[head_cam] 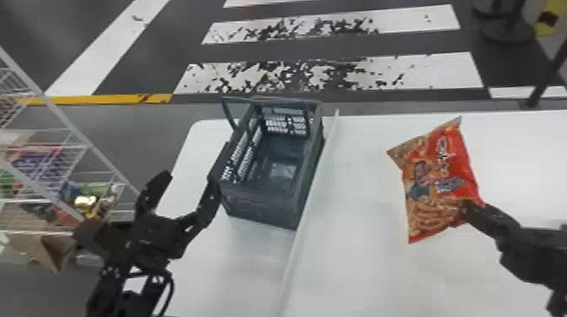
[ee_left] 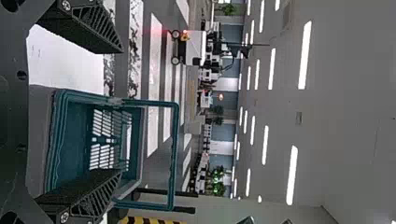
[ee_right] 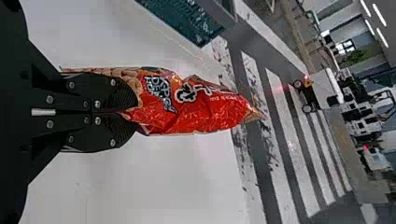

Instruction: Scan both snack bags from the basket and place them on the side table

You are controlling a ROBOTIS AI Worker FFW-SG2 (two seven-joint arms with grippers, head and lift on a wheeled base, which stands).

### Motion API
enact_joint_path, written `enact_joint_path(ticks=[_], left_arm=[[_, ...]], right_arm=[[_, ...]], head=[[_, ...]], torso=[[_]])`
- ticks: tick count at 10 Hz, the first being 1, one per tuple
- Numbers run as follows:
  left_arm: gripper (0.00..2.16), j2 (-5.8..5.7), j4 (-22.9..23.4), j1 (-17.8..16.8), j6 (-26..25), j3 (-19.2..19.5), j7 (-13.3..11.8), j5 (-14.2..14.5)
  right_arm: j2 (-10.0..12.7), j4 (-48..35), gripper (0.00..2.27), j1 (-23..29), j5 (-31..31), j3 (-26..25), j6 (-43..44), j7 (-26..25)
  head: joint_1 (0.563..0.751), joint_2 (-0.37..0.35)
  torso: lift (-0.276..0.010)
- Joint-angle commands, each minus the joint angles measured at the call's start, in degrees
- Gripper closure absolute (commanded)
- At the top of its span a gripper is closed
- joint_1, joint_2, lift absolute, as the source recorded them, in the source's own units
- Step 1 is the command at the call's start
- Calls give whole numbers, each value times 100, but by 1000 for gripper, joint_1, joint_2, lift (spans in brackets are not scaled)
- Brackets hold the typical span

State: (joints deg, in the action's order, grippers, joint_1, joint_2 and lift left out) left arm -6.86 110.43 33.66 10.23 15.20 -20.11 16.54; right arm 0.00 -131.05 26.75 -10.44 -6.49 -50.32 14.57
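Observation:
In the head view, my right gripper [head_cam: 466, 208] is shut on the lower right edge of an orange-red snack bag [head_cam: 443, 177], over the right-hand white table. The right wrist view has the same bag [ee_right: 187, 105] pinched between the pads of my right gripper [ee_right: 128, 112]. My left gripper [head_cam: 190, 179] stands open, one finger against or close beside the left wall of the grey basket [head_cam: 261, 206]. In the left wrist view, the open left gripper [ee_left: 119, 109] has the basket [ee_left: 70, 140] between and beyond its fingers. No bag is visible inside the basket.
The white side table [head_cam: 358, 261] fills the right, its raised edge running beside the basket. The basket's handle [head_cam: 230, 114] leans toward the far side. A wire shelf [head_cam: 71, 126] with packaged goods stands at the left.

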Motion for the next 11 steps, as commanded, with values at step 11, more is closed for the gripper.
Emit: enact_joint_path(ticks=[11], left_arm=[[87, -122, -127, -70, -18, -8, -2, 95]], right_arm=[[-641, 2426, 1912, -311, 8119, 3857, 26, -1387]], head=[[695, 189]], torso=[[-75]])
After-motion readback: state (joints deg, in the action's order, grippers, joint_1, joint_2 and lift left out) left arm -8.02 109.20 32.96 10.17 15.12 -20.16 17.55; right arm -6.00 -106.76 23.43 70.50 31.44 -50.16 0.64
